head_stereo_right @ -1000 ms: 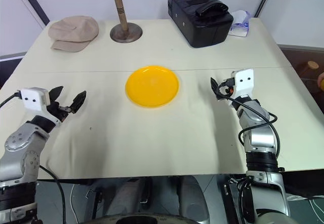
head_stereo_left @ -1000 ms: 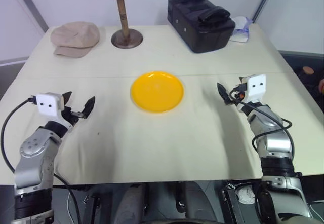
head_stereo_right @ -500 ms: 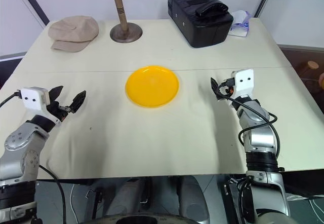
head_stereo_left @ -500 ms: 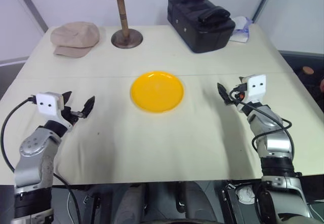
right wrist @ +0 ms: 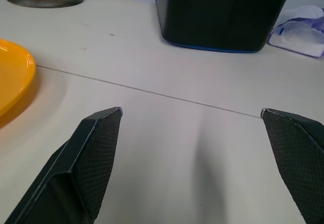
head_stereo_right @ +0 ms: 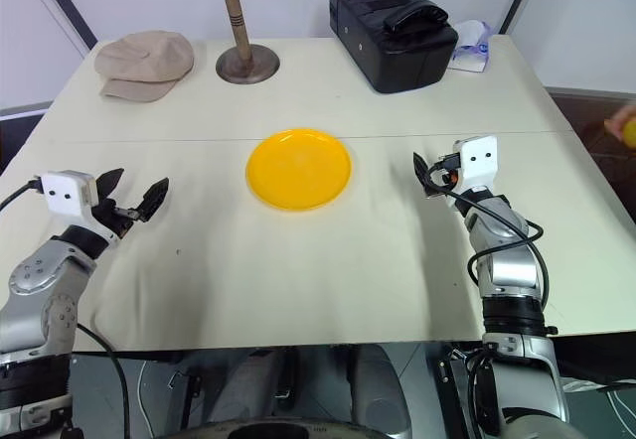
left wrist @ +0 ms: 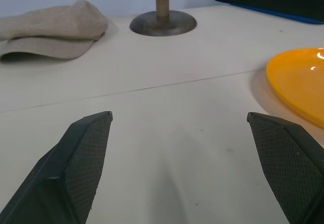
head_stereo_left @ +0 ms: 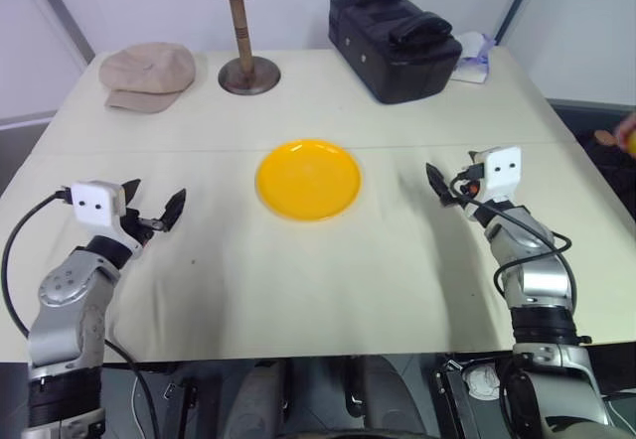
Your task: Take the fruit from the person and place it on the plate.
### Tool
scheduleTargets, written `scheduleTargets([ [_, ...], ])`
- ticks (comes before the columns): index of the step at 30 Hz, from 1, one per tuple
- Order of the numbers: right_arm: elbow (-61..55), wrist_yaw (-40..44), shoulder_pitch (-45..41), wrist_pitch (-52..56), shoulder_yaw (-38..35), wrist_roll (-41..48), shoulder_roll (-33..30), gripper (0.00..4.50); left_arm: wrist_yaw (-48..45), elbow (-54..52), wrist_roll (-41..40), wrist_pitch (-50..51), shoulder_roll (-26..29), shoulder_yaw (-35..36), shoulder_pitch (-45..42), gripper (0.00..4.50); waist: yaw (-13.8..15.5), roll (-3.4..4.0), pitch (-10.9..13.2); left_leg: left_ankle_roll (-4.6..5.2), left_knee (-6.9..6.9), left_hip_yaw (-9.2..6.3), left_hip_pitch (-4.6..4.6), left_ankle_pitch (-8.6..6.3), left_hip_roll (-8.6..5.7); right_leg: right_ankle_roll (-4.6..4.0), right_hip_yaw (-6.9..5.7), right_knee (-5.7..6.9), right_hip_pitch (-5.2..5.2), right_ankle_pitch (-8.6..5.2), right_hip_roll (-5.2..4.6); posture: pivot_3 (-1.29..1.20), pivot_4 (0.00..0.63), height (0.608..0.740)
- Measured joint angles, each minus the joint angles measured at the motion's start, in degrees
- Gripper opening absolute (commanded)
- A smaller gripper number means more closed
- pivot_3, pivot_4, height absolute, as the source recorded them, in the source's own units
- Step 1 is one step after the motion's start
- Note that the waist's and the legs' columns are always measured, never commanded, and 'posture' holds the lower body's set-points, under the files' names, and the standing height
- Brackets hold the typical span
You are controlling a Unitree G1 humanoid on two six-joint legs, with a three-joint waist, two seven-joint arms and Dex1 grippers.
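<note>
— So where's your fruit?

— At the far right edge, off the counter, a yellow bit with a person's hand just showing. Your yellow plate sits bare mid-counter.

— And your jaws?

— Your left gripper and right gripper both hover with jaws spread wide, holding nothing, either side of the plate. Beyond it: tan cap, wooden hat stand, black bag.

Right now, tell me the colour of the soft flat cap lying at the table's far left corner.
Tan; the soft flat cap shows best in the left eye view.
</note>
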Motion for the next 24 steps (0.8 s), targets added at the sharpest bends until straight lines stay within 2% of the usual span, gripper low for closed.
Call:
scheduleTargets([
  [24, 0.0, -0.37, 0.01, 0.0, 0.09, 0.0, 0.0, 4.47, -0.85, 0.79, 0.67, -0.01, 0.49, -0.01, -0.77, 4.5, 0.01, 0.0, 0.0, 0.0, 0.0, 0.0, 0.0, 0.0, 0.0, 0.0, 0.0, 0.0, 0.0, 0.0, 0.0, 0.0, 0.15, 0.74],
])
